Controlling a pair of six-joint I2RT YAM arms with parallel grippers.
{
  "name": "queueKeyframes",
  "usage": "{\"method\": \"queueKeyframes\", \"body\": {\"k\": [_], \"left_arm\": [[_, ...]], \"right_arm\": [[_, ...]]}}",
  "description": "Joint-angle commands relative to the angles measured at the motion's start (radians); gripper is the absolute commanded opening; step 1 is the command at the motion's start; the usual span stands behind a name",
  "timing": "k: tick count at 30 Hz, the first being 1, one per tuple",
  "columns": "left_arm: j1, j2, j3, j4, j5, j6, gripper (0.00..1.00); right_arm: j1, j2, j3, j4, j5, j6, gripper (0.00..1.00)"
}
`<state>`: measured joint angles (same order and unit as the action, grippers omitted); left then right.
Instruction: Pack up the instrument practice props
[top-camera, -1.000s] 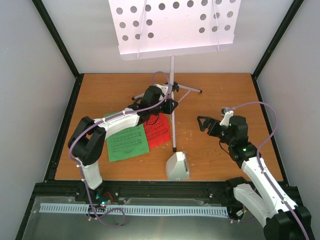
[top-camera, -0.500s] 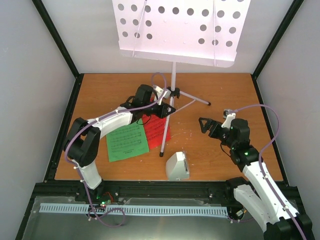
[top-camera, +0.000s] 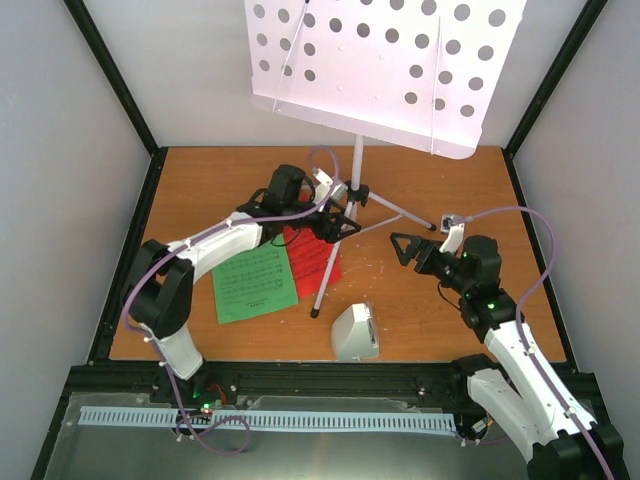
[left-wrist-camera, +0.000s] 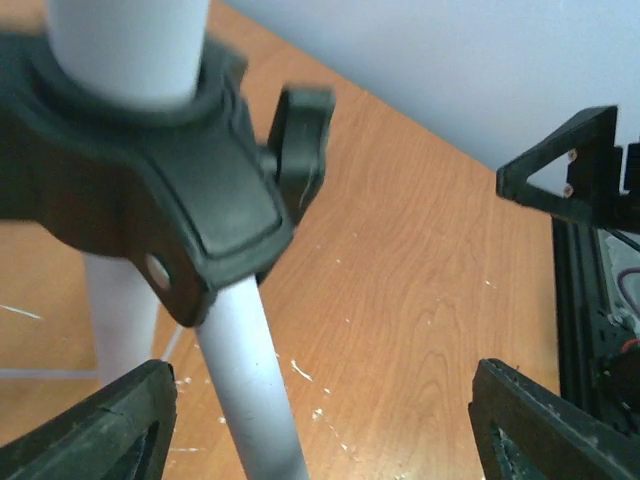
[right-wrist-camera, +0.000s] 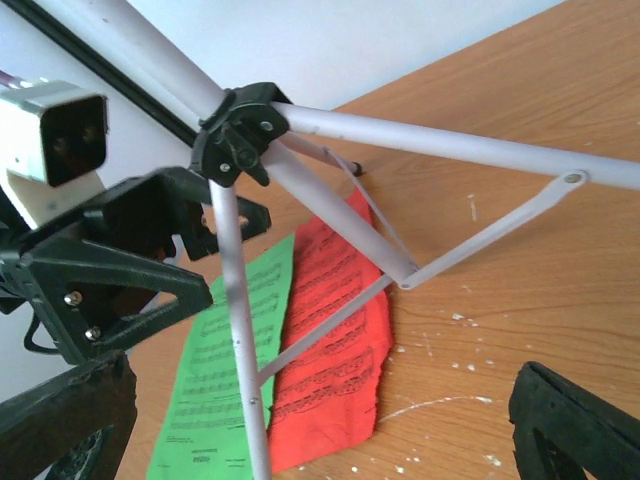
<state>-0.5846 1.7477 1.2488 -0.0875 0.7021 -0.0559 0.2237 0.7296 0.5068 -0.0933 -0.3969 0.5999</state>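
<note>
Orange-brown wooden surface (top-camera: 450, 170) fills the floor of a box with white walls and a black frame. On it is the white hole-perforated music stand (top-camera: 390, 70) on its thin silver tripod (top-camera: 333, 255), and the whole stand leans to the right. The left tool (top-camera: 345, 215) is at the black hub (top-camera: 357, 190) of the tripod. Its jaws are spread. In the left wrist view one silver tube runs down between them, near one finger (left-wrist-camera: 110, 430) but not pinched.

The right tool (top-camera: 403, 248) is also spread wide and holds nothing. It is to the right of the tripod, apart from it, and points toward it.

The green printed music sheet (top-camera: 255, 285) and the red printed music sheet (top-camera: 318, 258) lie flat side by side under the left arm, and one tripod leg passes over the red one. The small white wedge-shaped metronome (top-camera: 355, 333) sits near the front edge, just beside the foot of that leg.

The top of the stand is cut off, and the hub is blurred in the left wrist view.
</note>
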Motion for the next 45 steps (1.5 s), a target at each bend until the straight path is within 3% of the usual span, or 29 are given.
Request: {"method": "queueKeyframes", "body": {"k": [1, 4, 7, 9, 14, 19, 23, 26, 35, 45], "left_arm": [[0.006, -0.114, 0.011, 0.046, -0.084, -0.017, 0.83], [0.037, -0.181, 0.043, -0.031, -0.195, -0.16, 0.87], [0.092, -0.295, 0.004, -0.023, -0.152, -0.277, 0.99], [0.14, -0.36, -0.022, -0.023, -0.088, -0.317, 0.99], [0.322, -0.429, -0.031, -0.145, 0.08, -0.325, 1.0], [0.489, -0.492, -0.057, -0.151, 0.089, -0.305, 0.99], [0.494, -0.573, -0.108, -0.145, -0.153, -0.208, 1.0], [0.495, -0.603, -0.152, -0.143, -0.248, -0.161, 0.99], [0.494, -0.631, -0.258, -0.088, -0.266, -0.139, 1.0], [0.495, -0.644, -0.276, -0.081, -0.262, -0.139, 1.0]], "right_arm": [[-0.008, 0.048, 0.015, 0.118, -0.093, 0.037, 1.0], [-0.008, 0.113, 0.037, 0.197, -0.175, 0.061, 0.95], [-0.008, 0.183, 0.068, 0.251, -0.205, 0.076, 0.88], [-0.008, 0.235, 0.094, 0.287, -0.227, 0.076, 0.83], [0.013, 0.386, 0.194, 0.313, -0.278, -0.021, 0.71], [0.114, 0.514, 0.329, 0.174, -0.129, -0.262, 0.52], [0.152, 0.585, 0.392, 0.151, -0.074, -0.357, 0.41], [0.183, 0.616, 0.431, 0.117, -0.021, -0.419, 0.34], [0.203, 0.62, 0.437, 0.088, 0.098, -0.495, 0.29], [0.207, 0.634, 0.444, 0.143, 0.089, -0.562, 0.24]]}}
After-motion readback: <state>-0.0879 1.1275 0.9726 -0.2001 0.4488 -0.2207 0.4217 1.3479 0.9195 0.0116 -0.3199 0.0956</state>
